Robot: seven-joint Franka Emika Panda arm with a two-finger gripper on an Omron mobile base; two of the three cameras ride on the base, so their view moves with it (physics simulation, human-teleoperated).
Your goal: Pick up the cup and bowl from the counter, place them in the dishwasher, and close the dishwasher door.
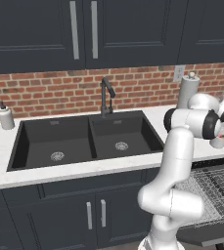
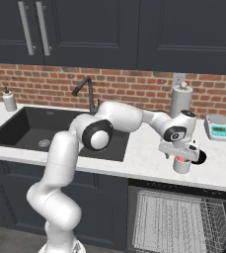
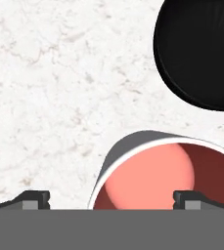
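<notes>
My gripper [image 3: 111,199] is spread to its widest just above the cup [image 2: 182,163], pinching nothing; whether a finger touches its rim I cannot tell. The cup stands upright on the counter [image 2: 144,153] near its front edge, the bowl [image 3: 201,51] just beside it. Below, the dishwasher [image 2: 178,222] stands open, its rack bare.

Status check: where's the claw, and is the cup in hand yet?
Claw open, low over the cup, rim between the fingertips, not gripped. Bowl beside it on the counter. Dishwasher open below. Nothing in the way.
</notes>
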